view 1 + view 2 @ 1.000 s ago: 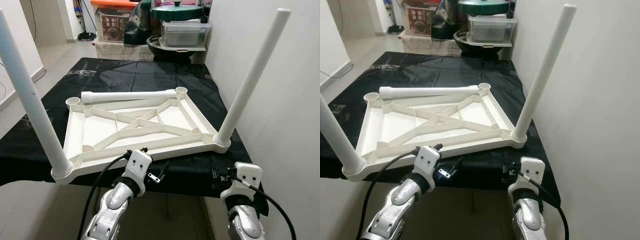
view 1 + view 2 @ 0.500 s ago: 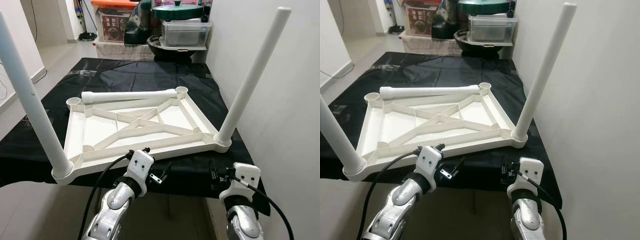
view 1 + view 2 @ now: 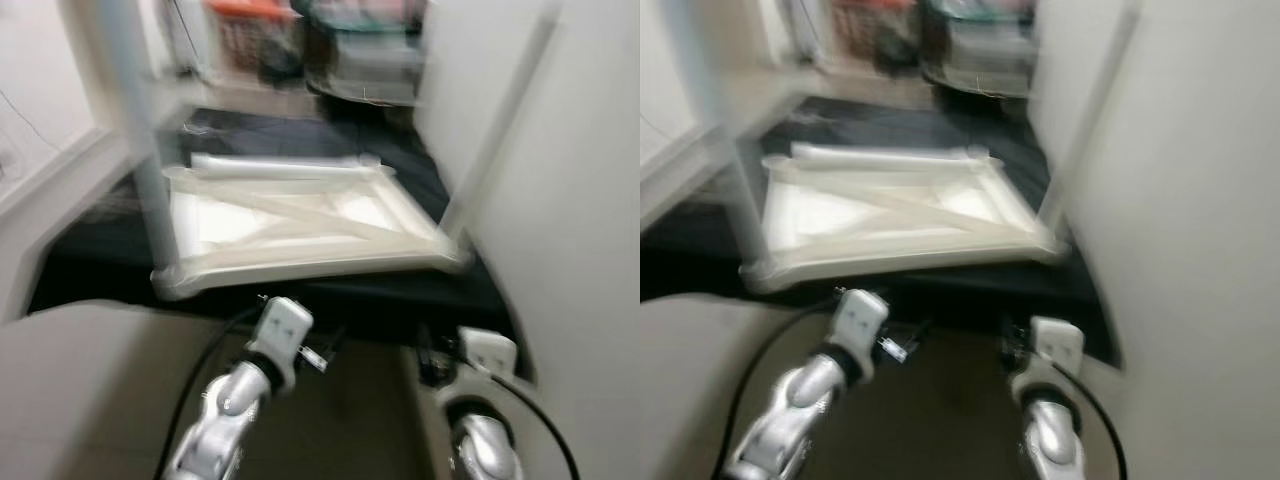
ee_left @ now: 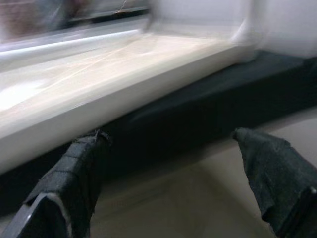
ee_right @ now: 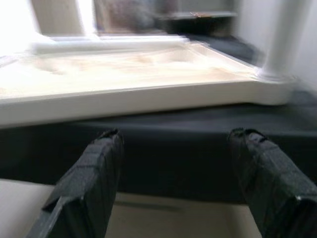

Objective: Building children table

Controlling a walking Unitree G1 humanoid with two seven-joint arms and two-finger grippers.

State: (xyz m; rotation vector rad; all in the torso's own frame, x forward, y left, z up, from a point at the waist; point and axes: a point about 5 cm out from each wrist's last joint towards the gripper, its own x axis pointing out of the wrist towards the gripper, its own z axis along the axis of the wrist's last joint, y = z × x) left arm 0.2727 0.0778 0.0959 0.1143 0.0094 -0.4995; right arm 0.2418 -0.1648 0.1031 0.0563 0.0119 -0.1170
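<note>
Head views are motion-blurred, so you get coarse detail only. White table top [image 3: 300, 225] lies upside down on the bench [image 3: 480, 285], which has a black cover; ribbed underside faces up. One white leg [image 3: 140, 150] stands upright in the near-left corner socket, another leg [image 3: 490, 130] stands in the near-right corner by the wall [image 3: 560, 200]. A third leg [image 3: 275, 165] lies flat along the far edge of the table top.

Left gripper [image 4: 168, 173] sits in front of the bench's near edge, fingers [image 4: 74, 178] spread wide, empty, pointing at the table top's near rim, w/ a gap between. Right gripper [image 5: 173, 168] is likewise in front of the bench edge, fingers [image 5: 262, 173] wide apart, nothing held; table top rim runs across above the black cover ahead of it, near-right leg base off to one side. Both arms are apart from the table top, no contact. Storage boxes [image 3: 360, 50] behind the bench are too blurred to tell contents.
</note>
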